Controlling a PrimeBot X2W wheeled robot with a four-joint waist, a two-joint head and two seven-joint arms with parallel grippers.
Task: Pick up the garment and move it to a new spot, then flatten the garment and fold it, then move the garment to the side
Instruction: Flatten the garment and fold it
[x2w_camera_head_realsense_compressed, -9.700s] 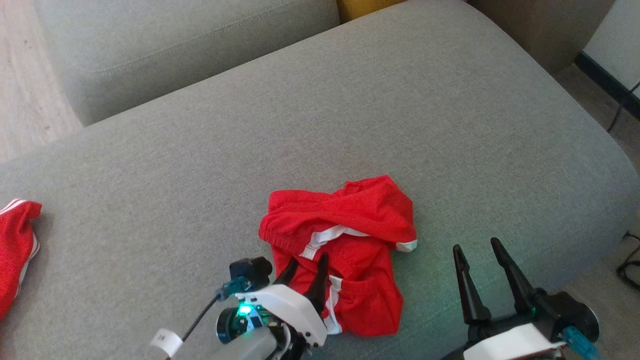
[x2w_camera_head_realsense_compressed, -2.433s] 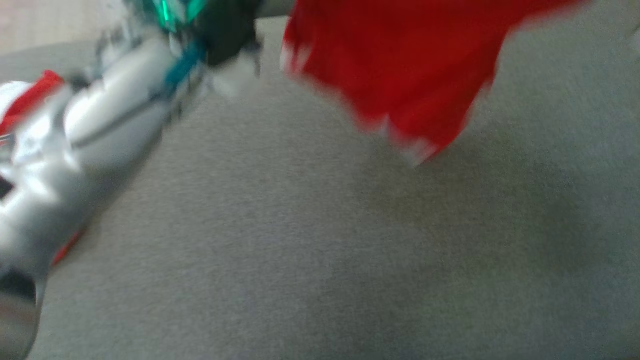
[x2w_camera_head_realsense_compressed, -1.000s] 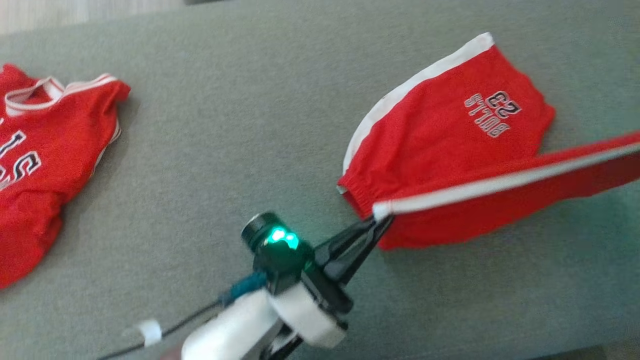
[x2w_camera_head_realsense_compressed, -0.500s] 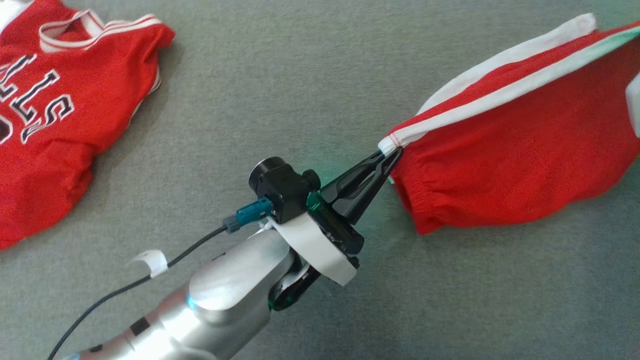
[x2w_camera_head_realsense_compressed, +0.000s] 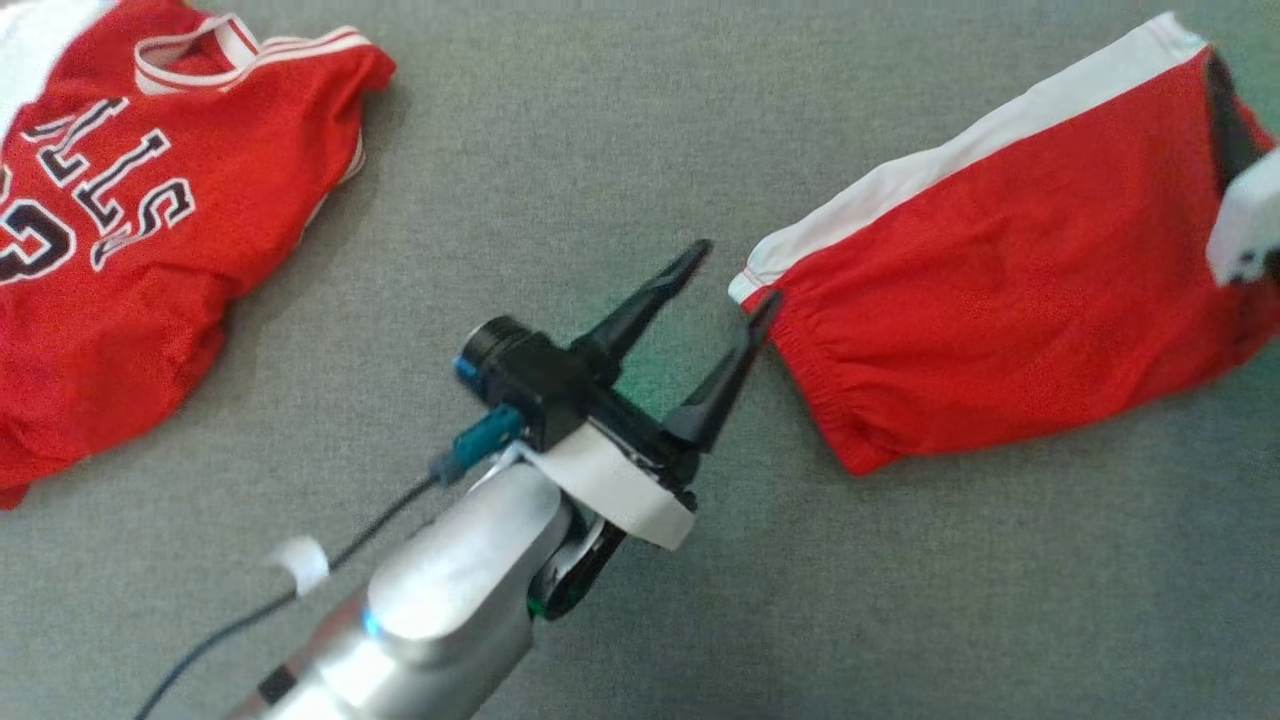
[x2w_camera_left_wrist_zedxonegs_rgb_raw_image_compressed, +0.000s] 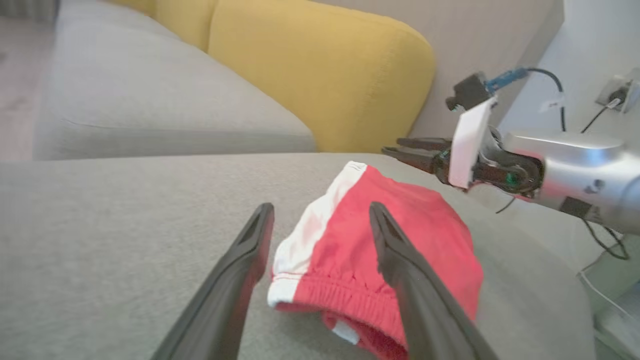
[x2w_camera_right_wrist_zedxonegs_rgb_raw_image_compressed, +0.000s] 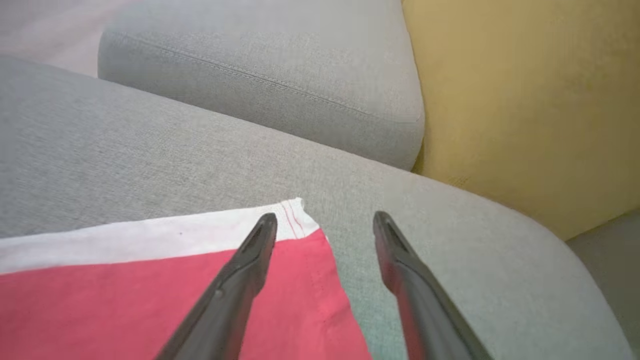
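The red shorts (x2w_camera_head_realsense_compressed: 1000, 290) with a white side stripe lie spread on the grey sofa cushion (x2w_camera_head_realsense_compressed: 560, 130), elastic waistband toward my left gripper. That left gripper (x2w_camera_head_realsense_compressed: 738, 272) is open, one fingertip just touching the waistband corner, nothing held. In the left wrist view the left gripper (x2w_camera_left_wrist_zedxonegs_rgb_raw_image_compressed: 321, 209) hovers open over the waistband of the shorts (x2w_camera_left_wrist_zedxonegs_rgb_raw_image_compressed: 425, 220). My right gripper (x2w_camera_right_wrist_zedxonegs_rgb_raw_image_compressed: 325, 216) is open above the far hem corner of the shorts (x2w_camera_right_wrist_zedxonegs_rgb_raw_image_compressed: 100, 300). The right gripper (x2w_camera_head_realsense_compressed: 1222, 110) is cut off by the head view's right edge.
A red basketball jersey (x2w_camera_head_realsense_compressed: 130, 230) with white-edged black lettering lies crumpled at the cushion's left. Beyond the cushion are a yellow back cushion (x2w_camera_left_wrist_zedxonegs_rgb_raw_image_compressed: 320, 75) and another grey seat (x2w_camera_left_wrist_zedxonegs_rgb_raw_image_compressed: 150, 100). Bare grey fabric stretches between the two garments and in front of the shorts.
My left gripper has opened and released the waistband corner it was pinching. The shorts have settled flat on the cushion. The head camera has shifted a little.
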